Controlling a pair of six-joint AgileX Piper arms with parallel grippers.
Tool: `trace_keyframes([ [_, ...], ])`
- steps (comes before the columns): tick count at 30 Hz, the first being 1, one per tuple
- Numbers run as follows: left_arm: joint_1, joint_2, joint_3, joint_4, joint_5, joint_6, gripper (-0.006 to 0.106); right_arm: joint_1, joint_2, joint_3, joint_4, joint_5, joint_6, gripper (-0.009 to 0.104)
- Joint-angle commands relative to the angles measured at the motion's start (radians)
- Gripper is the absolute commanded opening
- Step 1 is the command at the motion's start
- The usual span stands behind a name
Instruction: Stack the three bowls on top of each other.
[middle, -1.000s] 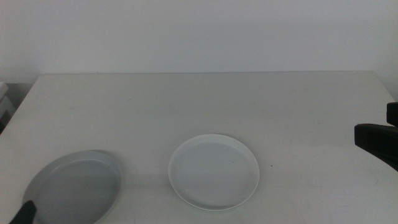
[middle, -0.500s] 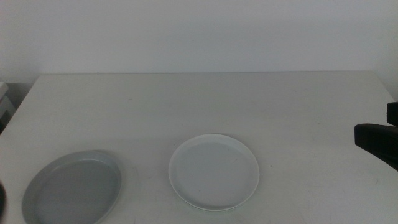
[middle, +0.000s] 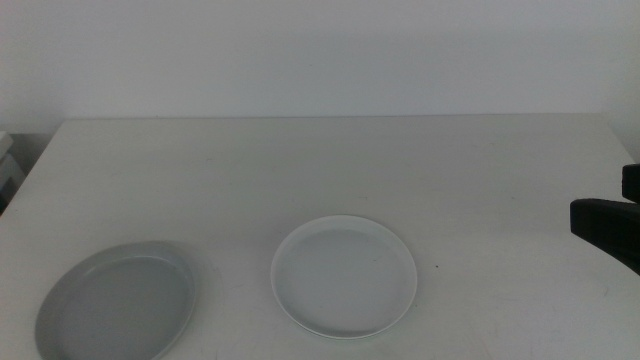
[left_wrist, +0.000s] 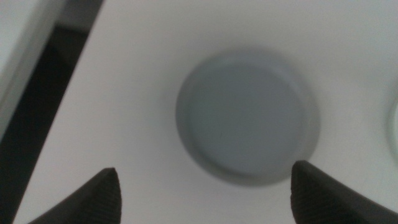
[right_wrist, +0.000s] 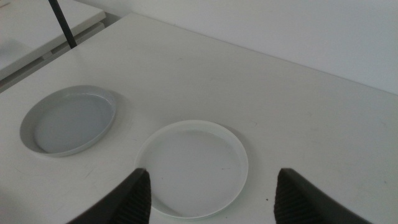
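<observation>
Both sets of jaws spread wide, empty. Left gripper (left_wrist: 205, 186) hangs over grey bowl (middle: 115, 303) at desk (middle: 330, 170) front-left; white bowl (middle: 343, 275) centre; right gripper (right_wrist: 211, 196) waits. Third bowl not visible. Grab grey bowl by rim, lift level.

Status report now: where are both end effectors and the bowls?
Left end effector open above grey bowl, empty. Right end effector open, waiting at table's right edge. White bowl separate at center; nothing stacked. Third bowl not visible.
</observation>
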Motion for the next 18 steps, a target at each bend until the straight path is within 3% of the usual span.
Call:
trace_keyframes([
  [1,0.002,0.044,-0.038,0.004,-0.016,-0.005,0.105,-0.007,0.000,-0.024,0.004,-0.064,-0.004,0.051],
  [10,0.002,0.216,-0.049,0.001,-0.104,-0.010,0.105,-0.007,0.000,-0.024,0.004,-0.064,-0.004,0.051],
  [18,0.002,0.468,-0.144,-0.036,-0.130,0.322,0.105,-0.007,0.000,-0.024,0.004,-0.064,-0.004,0.051],
])
